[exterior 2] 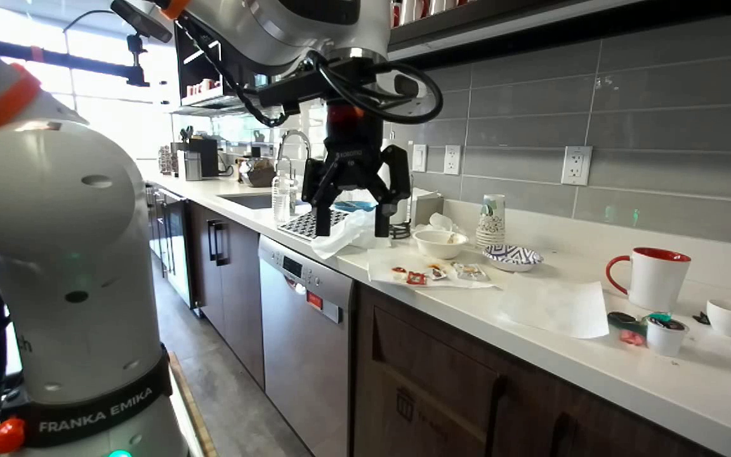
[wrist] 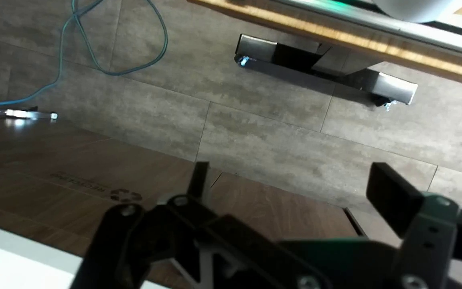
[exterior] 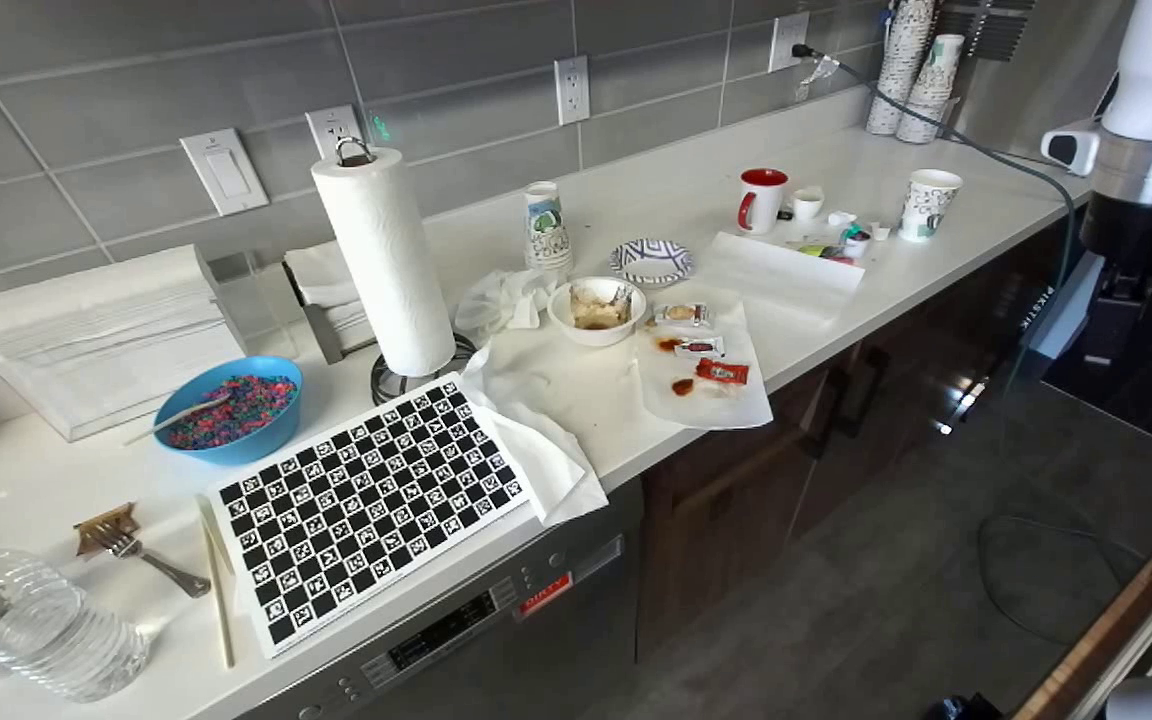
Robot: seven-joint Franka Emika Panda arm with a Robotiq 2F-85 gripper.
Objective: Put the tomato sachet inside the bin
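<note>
Hand (exterior 2: pixel 353 223) found wide, nothing held. I should centre above the tomato sachet (exterior: pixel 722 371) and pinch it without catching the paper (exterior: pixel 736 406) beneath.

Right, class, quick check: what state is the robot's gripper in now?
Robotiq gripper: open, fingers spread apart, holding nothing.

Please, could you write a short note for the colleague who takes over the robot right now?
Claw: open, holding nothing.
Red packet: lying on white paper near the front edge of the counter.
Bin: not itself recognisable; a bin symbol marks a dark cabinet front below the counter, so it is probably there.
Done: nothing visible; the packet is not yet picked up.
Left: grip the packet, carry it to the bin, release it inside.
</note>
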